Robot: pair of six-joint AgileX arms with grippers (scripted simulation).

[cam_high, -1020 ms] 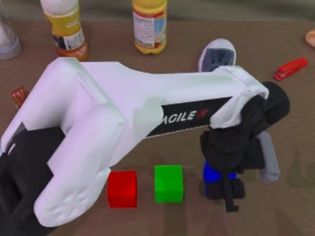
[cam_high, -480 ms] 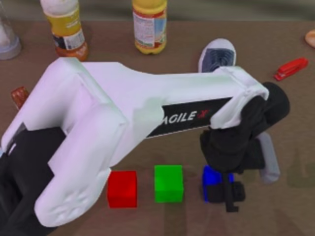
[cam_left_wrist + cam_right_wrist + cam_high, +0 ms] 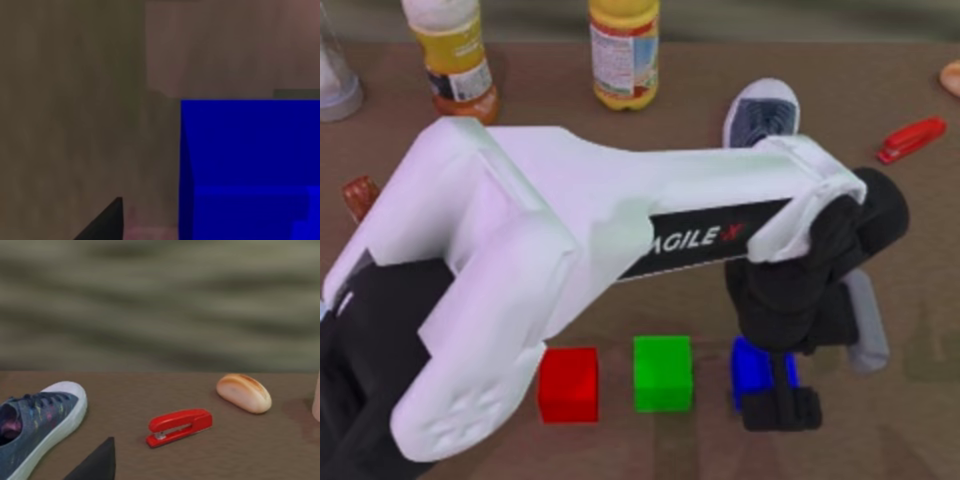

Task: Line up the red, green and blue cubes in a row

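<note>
The left arm reaches across the middle of the top view, its gripper (image 3: 778, 400) low at lower right of centre, over the blue cube (image 3: 752, 368). Its fingers are not closed on the cube; the wrist and fingers hide most of it. In the left wrist view the blue cube (image 3: 250, 167) fills the lower right, resting on the table (image 3: 75, 100), with one dark fingertip (image 3: 105, 225) at the bottom edge, apart from the cube.

The red cube (image 3: 568, 384), green cube (image 3: 662, 372) and blue cube sit in a row along the lower part of the top view, red leftmost, with gaps between.

The right arm is out of the top view; its wrist view shows a shoe (image 3: 35, 427), stapler (image 3: 179, 426) and bread roll (image 3: 244, 392).
</note>
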